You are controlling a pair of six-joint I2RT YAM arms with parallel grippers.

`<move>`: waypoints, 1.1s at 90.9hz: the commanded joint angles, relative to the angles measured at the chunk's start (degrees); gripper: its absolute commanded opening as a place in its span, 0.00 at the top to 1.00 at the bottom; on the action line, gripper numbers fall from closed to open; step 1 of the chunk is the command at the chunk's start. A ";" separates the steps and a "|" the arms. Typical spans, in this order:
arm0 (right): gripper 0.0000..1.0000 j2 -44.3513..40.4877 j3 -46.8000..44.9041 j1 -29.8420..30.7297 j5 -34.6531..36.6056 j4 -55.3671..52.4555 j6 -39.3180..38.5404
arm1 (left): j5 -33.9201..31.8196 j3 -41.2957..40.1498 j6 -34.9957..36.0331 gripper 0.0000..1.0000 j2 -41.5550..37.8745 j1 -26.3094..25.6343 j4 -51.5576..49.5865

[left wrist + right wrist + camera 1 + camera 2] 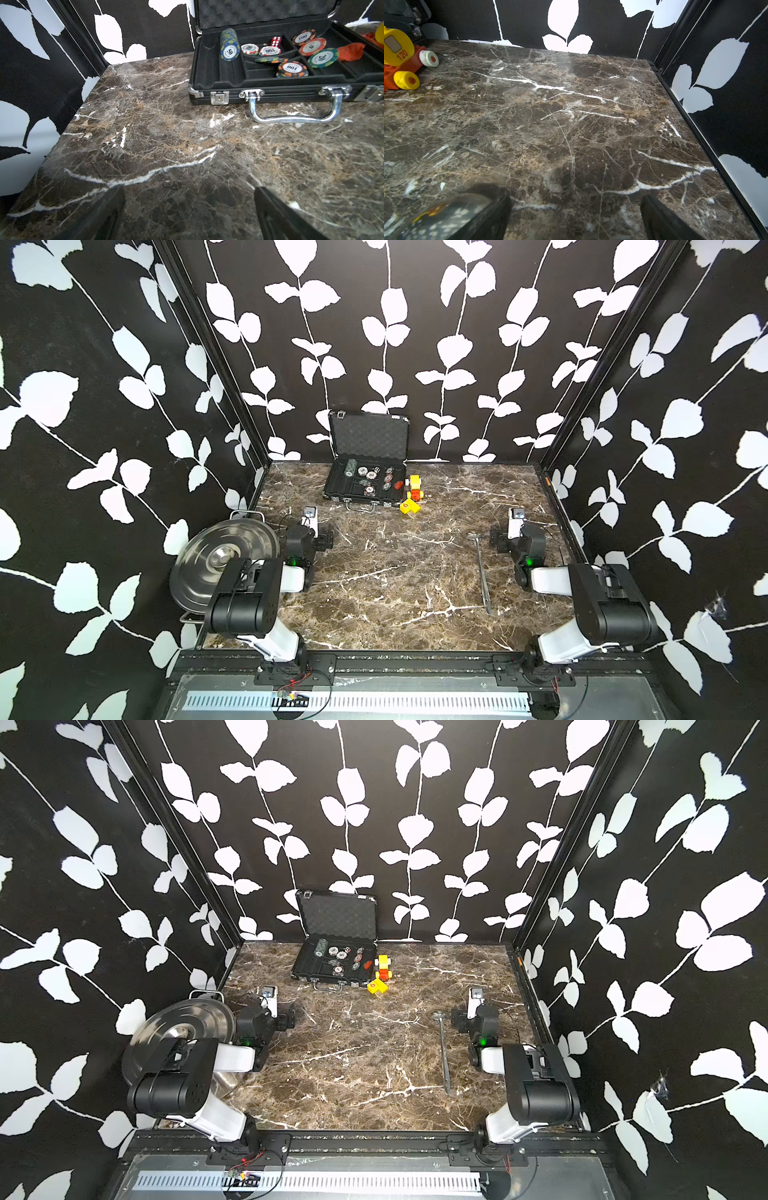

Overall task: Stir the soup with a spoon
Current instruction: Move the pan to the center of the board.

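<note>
Now left gripper (pixel 188 190), right gripper (pixel 575 196) wide, empty; spoon (pixel 481 572) flat, rightward (open marble (pixel 395 593) around).

The worktop (pixel 395 572) is veined in white over dark brown marble, and the walls (pixel 374 364) are printed with white leaves and vines on black. The case (pixel 368 433) is finished in black with chrome trim — its chips (pixel 292 68) are striped in green, orange, blue and white. The spoon (pixel 481 568) is seen in shiny silver; the toy (pixel 414 485) is coloured yellow and red.
</note>
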 commanded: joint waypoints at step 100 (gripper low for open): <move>0.01 -12.85 9.80 -0.17 6.89 -26.08 5.42 | 10.04 15.65 3.31 0.01 -10.37 -2.33 -30.54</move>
